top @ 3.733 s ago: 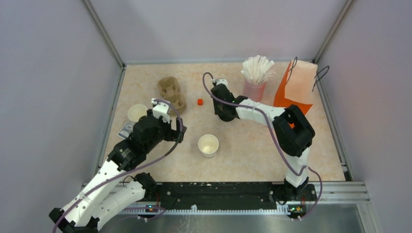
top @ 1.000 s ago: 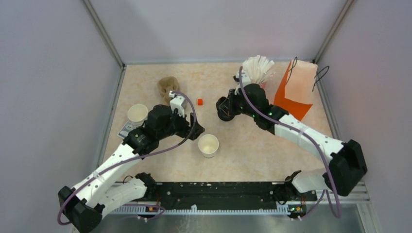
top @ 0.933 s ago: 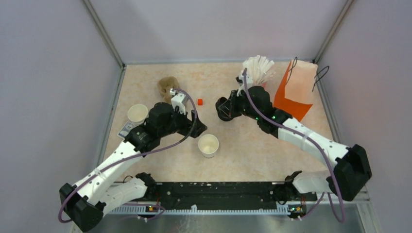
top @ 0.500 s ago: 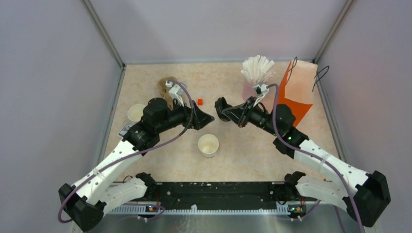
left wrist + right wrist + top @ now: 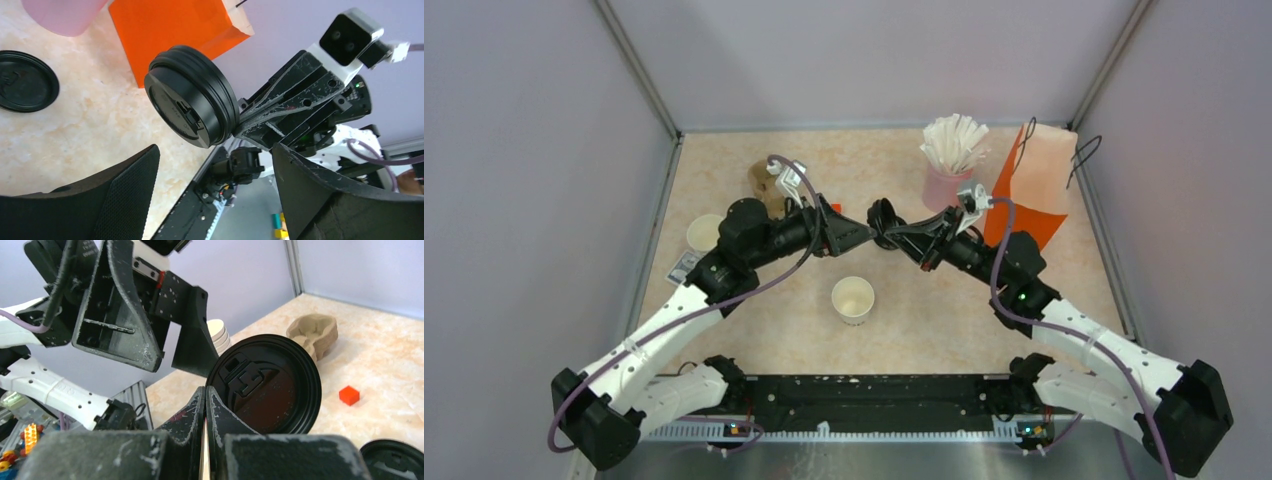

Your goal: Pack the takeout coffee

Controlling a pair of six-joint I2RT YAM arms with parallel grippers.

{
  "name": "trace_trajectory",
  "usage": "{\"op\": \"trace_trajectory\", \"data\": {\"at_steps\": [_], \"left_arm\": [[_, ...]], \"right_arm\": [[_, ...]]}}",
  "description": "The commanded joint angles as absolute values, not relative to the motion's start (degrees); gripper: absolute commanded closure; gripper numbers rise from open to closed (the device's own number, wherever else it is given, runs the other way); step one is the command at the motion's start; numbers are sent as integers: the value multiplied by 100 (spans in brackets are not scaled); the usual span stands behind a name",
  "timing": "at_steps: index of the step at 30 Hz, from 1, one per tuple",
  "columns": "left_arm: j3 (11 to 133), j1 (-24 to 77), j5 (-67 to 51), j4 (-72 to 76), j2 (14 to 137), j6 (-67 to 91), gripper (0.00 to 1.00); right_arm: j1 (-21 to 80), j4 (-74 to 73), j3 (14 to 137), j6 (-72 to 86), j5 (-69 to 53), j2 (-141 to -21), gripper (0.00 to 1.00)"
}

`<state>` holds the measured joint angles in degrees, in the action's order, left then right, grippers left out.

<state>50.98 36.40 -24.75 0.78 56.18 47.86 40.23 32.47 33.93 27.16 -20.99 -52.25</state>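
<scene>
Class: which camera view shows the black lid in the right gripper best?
Left wrist: the whole black lid shows, pinched at its rim by the right gripper. Right wrist shows its face close, lower edge hidden behind fingers. Top view shows only a small dark shape.

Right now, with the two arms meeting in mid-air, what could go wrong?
The right gripper pinches the black lid only at its rim, so it could twist or slip out. The open left gripper is very close; the two might bump. A dropped lid could hit the lidless paper cup on the table and tip it.
</scene>
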Motion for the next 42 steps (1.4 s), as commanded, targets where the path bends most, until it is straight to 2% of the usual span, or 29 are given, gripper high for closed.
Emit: {"op": "trace_trajectory", "data": {"at_steps": [1, 7, 13, 17, 21, 30, 37, 42], "left_arm": [[4835, 3613, -2634, 1075, 5524, 5588, 13], [4477, 3606, -2570, 1743, 5518, 6146, 15], [4254, 3606, -2728, 2605, 5651, 6456, 23], [4274, 3608, -2729, 2666, 5709, 6492, 24], [4156, 3610, -2833, 3011, 5793, 6602, 30], [3932, 3608, -2988, 3667, 5960, 6934, 45], [3919, 3609, -2842, 3625, 5840, 6778, 68], [3953, 3609, -2892, 3590, 5837, 6573, 78]], "right_arm": [[3981, 4095, 3274, 2458, -2277, -5014, 100], [3986, 4488, 3043, 2316, -2464, -4973, 100], [3982, 4608, 2964, 2178, -2694, -4965, 100], [3989, 4773, 2879, 2110, -2855, -4957, 100], [3982, 4830, 2836, 2061, -2860, -4970, 100], [3981, 4771, 2827, 1994, -3003, -5020, 100], [3981, 4555, 2856, 1934, -3081, -5108, 100], [3986, 4432, 2877, 1982, -2955, -5159, 100]]}}
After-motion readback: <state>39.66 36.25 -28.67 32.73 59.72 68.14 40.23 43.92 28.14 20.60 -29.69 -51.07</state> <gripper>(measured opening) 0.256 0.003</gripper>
